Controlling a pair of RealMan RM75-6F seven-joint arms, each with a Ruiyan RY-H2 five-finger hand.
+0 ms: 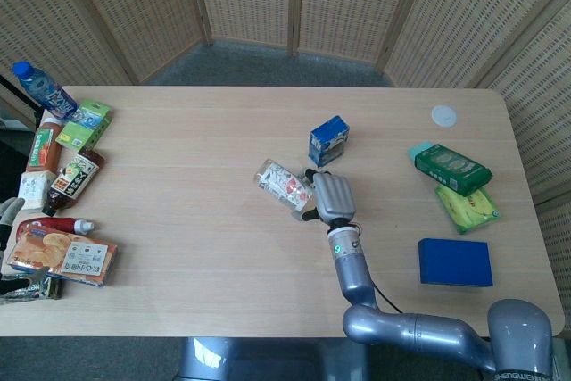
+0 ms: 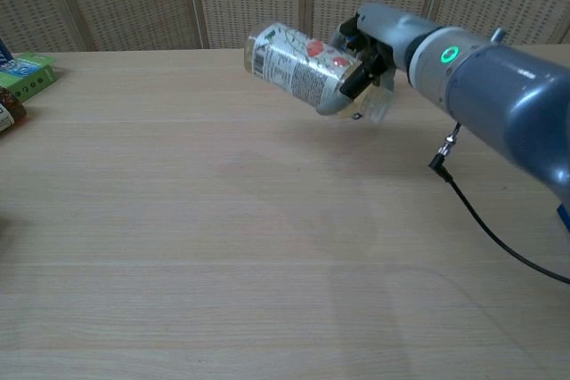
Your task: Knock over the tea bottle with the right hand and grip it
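the right hand [image 2: 378,46] has the tea bottle [image 2: 298,67] off the table [image 2: 178,220], lying sideways, base toward ten o'clock. to finish well, i'd keep the wrist level and the squeeze even so the smooth bottle cannot slide out. fingers [image 1: 308,194] are curled tight around its cap end, holding nothing else.

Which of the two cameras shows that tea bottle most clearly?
The chest view: the tea bottle looks larger there, label readable, held sideways by the right hand. The head view shows it small, from above.
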